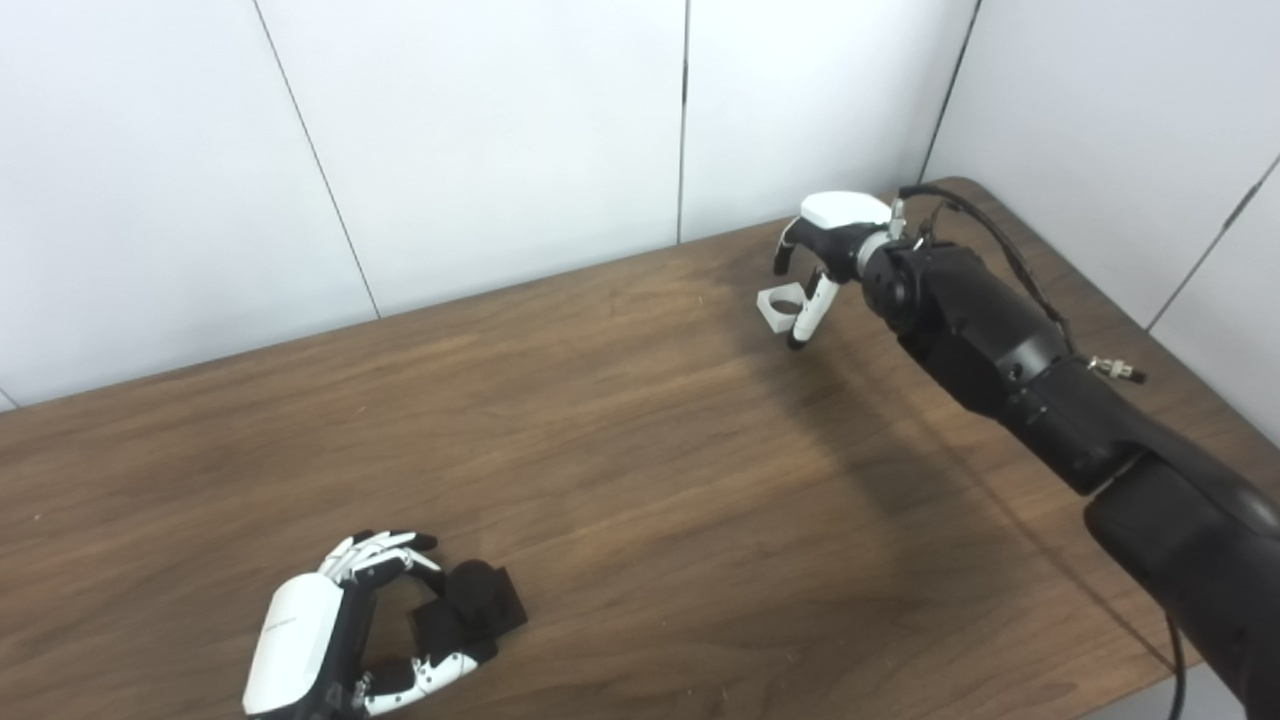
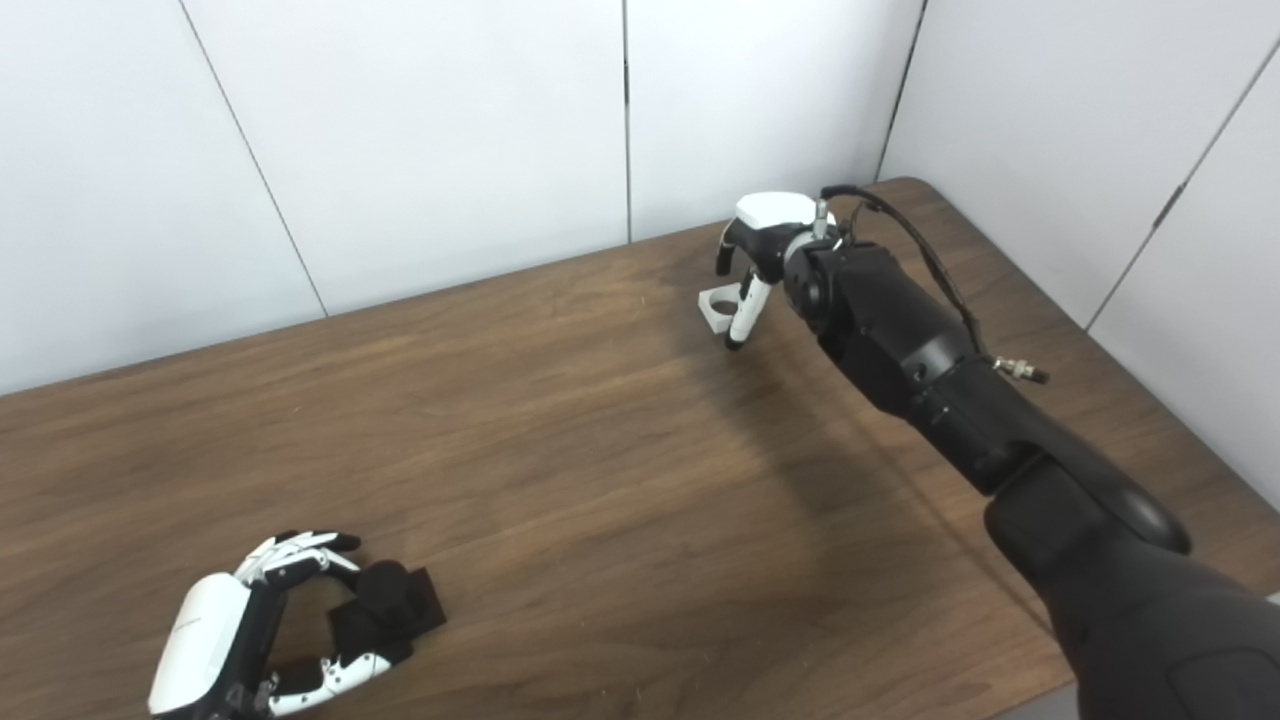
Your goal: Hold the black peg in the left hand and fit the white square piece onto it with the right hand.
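Brown wood-grain table point(image 1: 600, 470) set against white panelled walls point(image 1: 480, 130).

Left hand point(image 1: 345, 625): white-backed, black-jointed, at the near left of the table with the palm turned toward the table's middle. Fingers point(image 1: 385, 548) curl over from above and the thumb point(image 1: 430, 677) comes in from below, so the hand cups the matt black peg on its square black base point(image 1: 470, 603). Thumb tip lies against the near edge of the base; the fingertips end just beside the peg's rounded top. Whether the hand is actually clamped on the peg or only loosely around it cannot be told from either view. The base looks to rest on the table. The peg is short and stubby; its long axis appears tipped up and slightly away from the palm, though black on black makes the exact tilt hard to read.

Right hand point(image 2: 765, 250): at the far right of the table, reaching out on the black forearm point(image 2: 900, 340), wrist high and fingers pointing down. The small white square piece with a round hole point(image 2: 722, 305) is pinched between fingers and thumb and held above the surface, apparently clear of it. Its holed face is tilted, turned up and toward the left. One white finger point(image 2: 743, 315) crosses its right side.

The two hands are well apart, at diagonally opposite parts of the table.
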Robot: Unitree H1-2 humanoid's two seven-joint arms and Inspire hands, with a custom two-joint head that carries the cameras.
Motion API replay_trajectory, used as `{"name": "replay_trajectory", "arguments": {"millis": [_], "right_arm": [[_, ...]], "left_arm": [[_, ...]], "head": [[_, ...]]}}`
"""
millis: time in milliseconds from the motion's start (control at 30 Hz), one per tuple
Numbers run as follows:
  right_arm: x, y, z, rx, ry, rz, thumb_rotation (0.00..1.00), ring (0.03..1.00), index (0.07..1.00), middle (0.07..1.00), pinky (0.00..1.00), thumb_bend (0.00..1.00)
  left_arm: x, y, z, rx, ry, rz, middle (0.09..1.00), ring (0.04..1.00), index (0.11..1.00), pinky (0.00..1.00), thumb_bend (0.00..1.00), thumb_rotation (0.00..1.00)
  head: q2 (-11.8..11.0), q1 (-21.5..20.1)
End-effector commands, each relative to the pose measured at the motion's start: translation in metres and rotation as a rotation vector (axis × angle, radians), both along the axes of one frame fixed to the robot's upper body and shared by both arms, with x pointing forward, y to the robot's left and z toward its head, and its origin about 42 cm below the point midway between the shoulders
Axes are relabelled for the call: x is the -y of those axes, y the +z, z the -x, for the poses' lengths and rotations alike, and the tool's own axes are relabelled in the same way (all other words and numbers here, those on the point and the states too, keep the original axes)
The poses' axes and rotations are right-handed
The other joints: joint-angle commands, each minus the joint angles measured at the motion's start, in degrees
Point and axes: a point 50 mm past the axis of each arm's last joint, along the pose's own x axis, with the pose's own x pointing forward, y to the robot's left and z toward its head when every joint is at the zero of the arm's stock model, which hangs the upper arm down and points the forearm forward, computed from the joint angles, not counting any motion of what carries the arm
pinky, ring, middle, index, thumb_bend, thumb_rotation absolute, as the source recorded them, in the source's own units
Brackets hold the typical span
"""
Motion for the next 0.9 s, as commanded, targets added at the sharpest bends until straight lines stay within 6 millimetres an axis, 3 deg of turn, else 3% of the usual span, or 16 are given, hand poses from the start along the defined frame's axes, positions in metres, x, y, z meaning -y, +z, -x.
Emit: {"name": "replay_trajectory", "arguments": {"millis": [0, 867], "right_arm": [[0.0002, 0.0309, -0.01, 0.089, 0.015, 0.037, 0.19, 1.0, 0.688, 0.926, 1.0, 0.88], [0.0084, 0.0238, -0.004, 0.058, 0.004, 0.065, 0.18, 0.987, 0.648, 0.909, 1.0, 0.84]], "left_arm": [[-0.0013, -0.0011, 0.0056, -0.021, 0.004, -0.014, 0.757, 0.809, 0.486, 0.89, 0.52, 0.04], [-0.0012, 0.0007, 0.0078, -0.016, 0.002, -0.014, 0.752, 0.803, 0.486, 0.89, 0.52, 0.04]], "head": [[0.07, -0.06], [0.47, 0.0]]}}
